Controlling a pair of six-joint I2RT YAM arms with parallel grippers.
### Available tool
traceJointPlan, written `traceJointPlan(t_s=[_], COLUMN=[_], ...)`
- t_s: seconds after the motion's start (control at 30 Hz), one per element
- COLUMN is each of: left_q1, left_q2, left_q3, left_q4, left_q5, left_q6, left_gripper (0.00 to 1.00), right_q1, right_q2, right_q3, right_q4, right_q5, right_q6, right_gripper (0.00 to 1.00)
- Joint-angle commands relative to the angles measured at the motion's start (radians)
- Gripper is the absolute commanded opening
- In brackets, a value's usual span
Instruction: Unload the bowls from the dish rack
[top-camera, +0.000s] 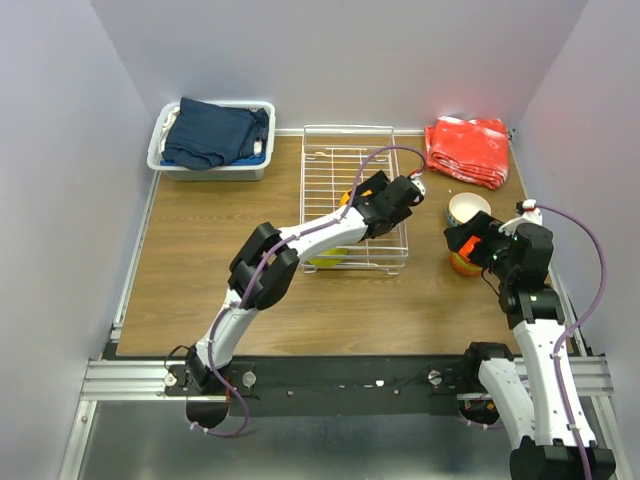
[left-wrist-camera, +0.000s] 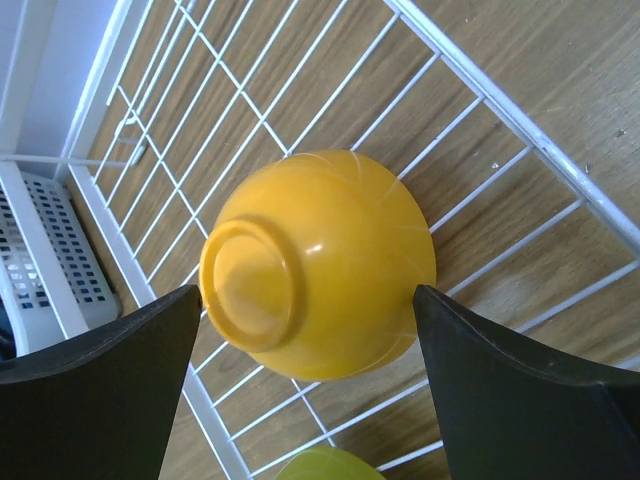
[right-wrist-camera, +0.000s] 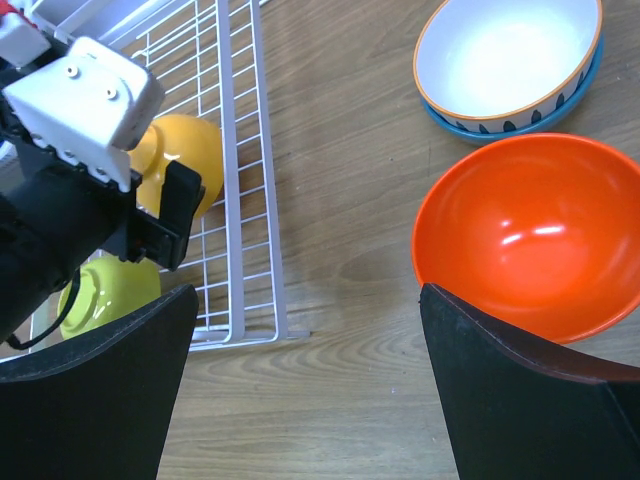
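five bowls are counted: two in the dish rack (top-camera: 347, 127), three on the counter (top-camera: 200, 260) at the rack's 3 o'clock. in the rack, one glossy orange-yellow bowl (left-wrist-camera: 320, 275) is seen with its foot ring showing, and one yellow-green bowl (left-wrist-camera: 325, 465) at its 6 o'clock. the left pincer (left-wrist-camera: 308, 300) is spread wide, flanking the orange-yellow bowl. one red-orange bowl (right-wrist-camera: 530, 230) is set upright. one white striped bowl (right-wrist-camera: 510, 60) is nested in one blue bowl (right-wrist-camera: 588, 88). the right pincer (right-wrist-camera: 308, 295) is spread wide, gripping nothing.
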Motion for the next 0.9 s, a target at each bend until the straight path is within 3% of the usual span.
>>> traceJointPlan(t_s=[0.0, 0.87], left_q1=[0.003, 0.039], left_q2=[0.045, 0.133], left_q3=[0.054, 0.053], left_q4=[-0.051, -0.187], left_q5=[0.037, 0.083], left_q6=[0.005, -0.056], left_gripper=[0.97, 0.99], right_q1=[0.008, 0.008], right_q2=[-0.001, 0.03], right_q3=[-0.015, -0.035], right_q4=[-0.017, 0.008], right_q5=[-0.022, -0.039], right_q6=[-0.017, -0.011], right_gripper=[1.0, 1.0])
